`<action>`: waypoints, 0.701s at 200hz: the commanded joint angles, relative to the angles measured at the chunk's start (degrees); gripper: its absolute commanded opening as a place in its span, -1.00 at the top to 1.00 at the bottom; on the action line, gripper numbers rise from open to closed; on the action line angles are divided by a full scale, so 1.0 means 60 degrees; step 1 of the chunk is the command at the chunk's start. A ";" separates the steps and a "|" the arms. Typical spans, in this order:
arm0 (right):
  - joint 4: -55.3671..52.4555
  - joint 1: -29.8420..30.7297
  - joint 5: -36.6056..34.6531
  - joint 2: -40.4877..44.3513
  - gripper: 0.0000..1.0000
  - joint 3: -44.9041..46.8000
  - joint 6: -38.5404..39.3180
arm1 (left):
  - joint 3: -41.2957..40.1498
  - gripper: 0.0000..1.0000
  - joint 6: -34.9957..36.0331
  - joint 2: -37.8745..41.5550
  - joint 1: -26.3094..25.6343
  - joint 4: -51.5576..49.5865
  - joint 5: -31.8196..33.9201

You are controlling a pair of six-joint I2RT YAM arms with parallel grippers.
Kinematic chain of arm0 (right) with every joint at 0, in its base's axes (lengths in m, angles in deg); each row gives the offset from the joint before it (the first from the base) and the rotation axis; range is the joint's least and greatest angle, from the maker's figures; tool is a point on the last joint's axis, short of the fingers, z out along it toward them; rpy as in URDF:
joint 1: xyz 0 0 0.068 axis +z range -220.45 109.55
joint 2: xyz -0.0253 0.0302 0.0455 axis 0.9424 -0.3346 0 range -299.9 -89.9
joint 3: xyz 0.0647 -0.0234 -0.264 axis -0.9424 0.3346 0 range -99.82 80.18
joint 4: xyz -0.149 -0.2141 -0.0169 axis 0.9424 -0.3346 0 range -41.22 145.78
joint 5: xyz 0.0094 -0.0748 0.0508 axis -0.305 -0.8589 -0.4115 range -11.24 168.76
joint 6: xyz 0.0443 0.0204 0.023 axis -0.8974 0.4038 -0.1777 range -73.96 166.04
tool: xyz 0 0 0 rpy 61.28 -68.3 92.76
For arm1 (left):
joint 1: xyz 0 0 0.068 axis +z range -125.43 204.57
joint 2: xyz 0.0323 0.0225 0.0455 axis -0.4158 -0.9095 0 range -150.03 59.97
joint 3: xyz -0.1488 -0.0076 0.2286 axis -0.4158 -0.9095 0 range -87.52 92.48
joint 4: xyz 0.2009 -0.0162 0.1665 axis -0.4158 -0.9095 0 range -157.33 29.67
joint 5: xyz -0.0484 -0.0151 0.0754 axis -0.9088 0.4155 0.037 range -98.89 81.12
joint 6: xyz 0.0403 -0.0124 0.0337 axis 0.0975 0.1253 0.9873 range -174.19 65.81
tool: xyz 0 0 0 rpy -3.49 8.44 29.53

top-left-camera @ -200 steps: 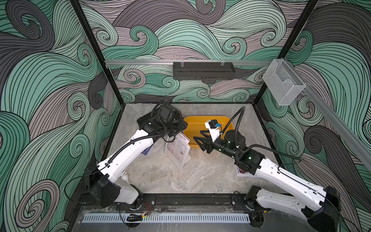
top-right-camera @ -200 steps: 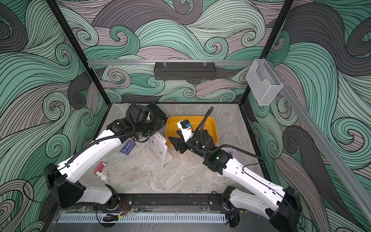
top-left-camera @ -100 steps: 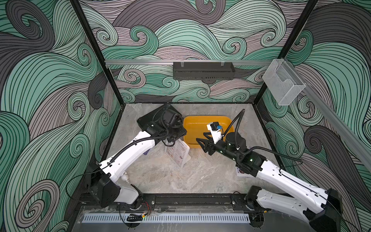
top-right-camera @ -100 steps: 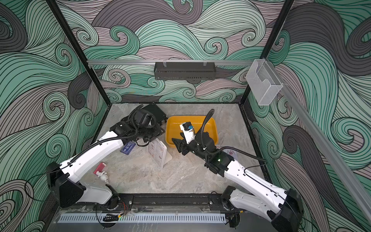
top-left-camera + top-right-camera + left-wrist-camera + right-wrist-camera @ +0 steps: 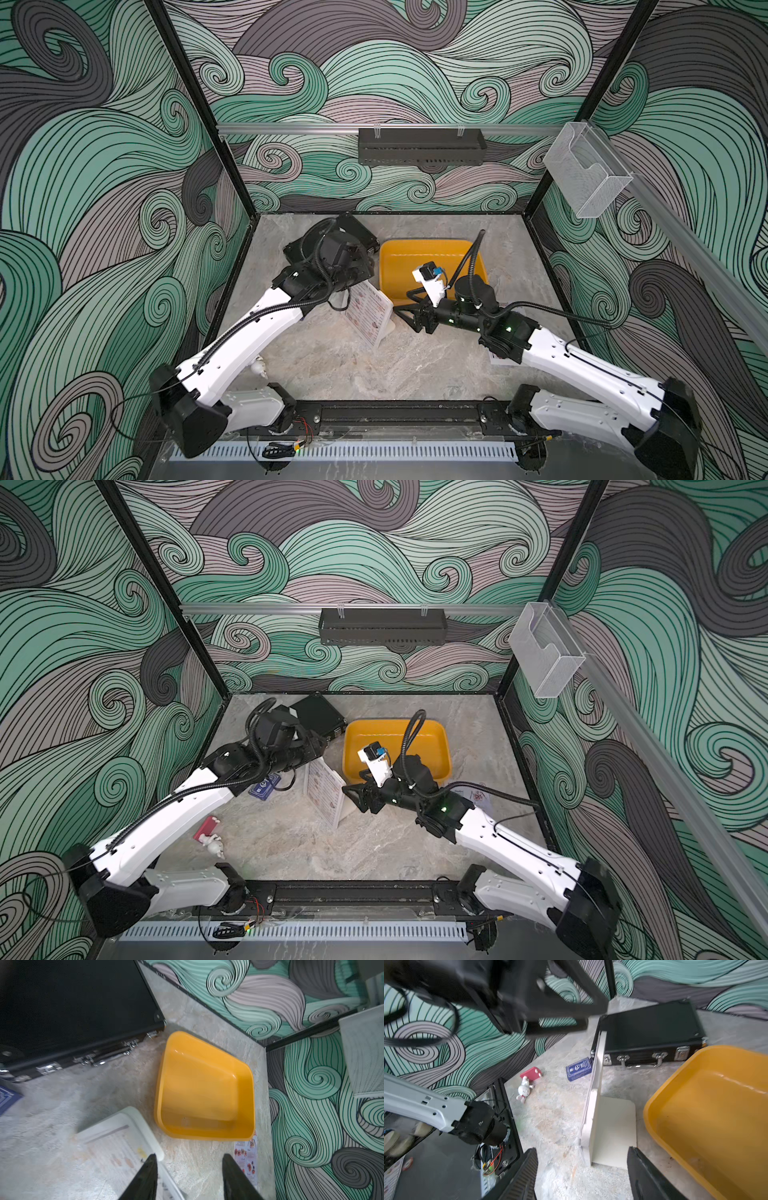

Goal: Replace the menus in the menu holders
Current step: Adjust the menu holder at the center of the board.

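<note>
While my right arm has slid nearer and lower beside the menu holder [image 5: 370, 316] over the last second, its jaws have spread wider. My left arm has drawn back a little toward the near left, and the holder stands where it stood.

The tabletop [image 5: 332, 365] is grey, mottled like stone. At its back lies a flat, hard black case [image 5: 316, 715] with silver latches. Beside it sits a glossy yellow plastic tub [image 5: 399, 270] with rounded corners.

The holder is a clear slanted pane on a white foot with rounded corners. It stands mid-tabletop, just beside the tub's near corner, between my two end effectors. A menu [image 5: 322, 787] printed with food photos sits inside it. The second menu [image 5: 480, 796] lies flat on the tabletop by the tub, partly under my right arm. A small blue card [image 5: 264, 789] lies flat under my left wrist.

My left arm reaches in from the near left, wrist bent down over the holder's top edge. My left end effector [image 5: 189, 1156] is released, fingers spread, clasping nothing. My right arm stretches in low from the near right. My right end effector [image 5: 581, 1149] points at the white foot, released and clear of it.
</note>
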 commanded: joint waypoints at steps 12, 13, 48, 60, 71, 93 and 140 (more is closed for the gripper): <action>0.0531 0.0115 0.0415 -0.1142 -0.40 -0.0250 -0.0163 | -0.1269 -0.01 0.0018 0.1213 0.0517 0.0267 0.1939; 0.0554 0.0117 0.0404 -0.1175 -0.39 -0.0268 -0.0153 | -0.1304 -0.01 0.0005 0.1242 0.0525 0.0265 0.1940; 0.1043 0.0106 0.0243 -0.2359 -0.18 -0.0744 0.0071 | -0.2402 0.00 -0.0375 0.1970 0.0721 0.0068 0.2112; 0.1269 0.0098 0.0392 -0.2663 -0.07 -0.0848 0.0128 | -0.2763 0.00 -0.0530 0.2211 0.0742 0.0022 0.2175; 0.1427 0.0068 0.0583 -0.2877 0.03 -0.0934 0.0250 | -0.3083 0.00 -0.0632 0.2444 0.0752 0.0014 0.2215; 0.1411 -0.0079 0.1059 -0.3122 0.37 -0.1060 0.0806 | -0.3593 0.00 -0.0753 0.2901 0.0783 -0.0082 0.2346; -0.1211 -0.0912 0.3702 -0.3092 0.74 -0.1913 0.3405 | -0.4198 0.04 -0.0879 0.3639 0.0881 -0.0443 0.2745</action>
